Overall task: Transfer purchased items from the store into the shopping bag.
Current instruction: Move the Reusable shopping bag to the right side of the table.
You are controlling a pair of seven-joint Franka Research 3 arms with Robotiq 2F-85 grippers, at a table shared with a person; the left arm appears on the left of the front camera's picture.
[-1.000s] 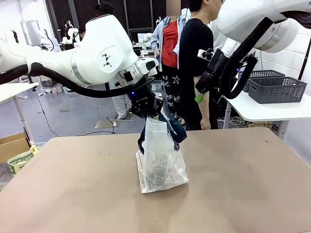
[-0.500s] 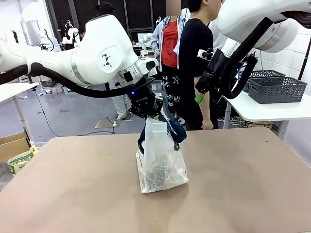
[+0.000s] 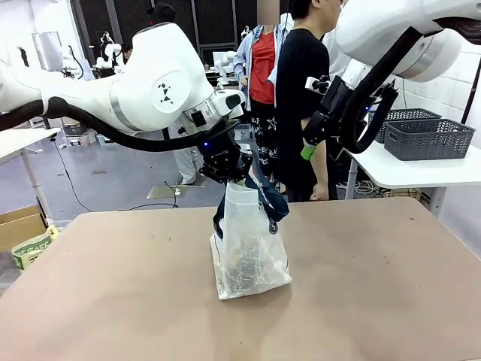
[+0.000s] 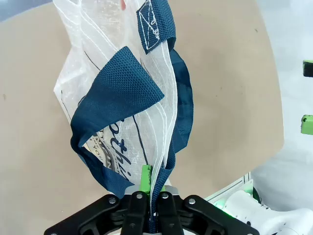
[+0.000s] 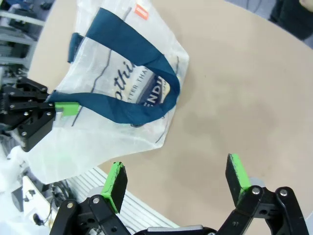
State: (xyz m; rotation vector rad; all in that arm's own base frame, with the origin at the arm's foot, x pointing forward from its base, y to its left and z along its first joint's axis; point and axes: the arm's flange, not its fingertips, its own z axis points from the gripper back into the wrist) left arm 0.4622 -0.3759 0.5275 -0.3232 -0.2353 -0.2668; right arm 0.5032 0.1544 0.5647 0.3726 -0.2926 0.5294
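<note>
From the front, the shopping bag (image 3: 248,252) stood mid-worktop (image 3: 376,286), held up for loading. The left wrist view showed the left hand (image 4: 149,188) clamped on its rim. In the right wrist view, the right hand (image 5: 176,183) hung apart above the bag, empty; next it would likely need an item.

Shopping bag (image 3: 248,248) contents just a blurry dark mass; logo lettering (image 5: 146,90) partly strap-covered.

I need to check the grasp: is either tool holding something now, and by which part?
The left tool is shut on the shopping bag, pinching its top edge beside a navy handle. The right tool is open and holds nothing.
</note>
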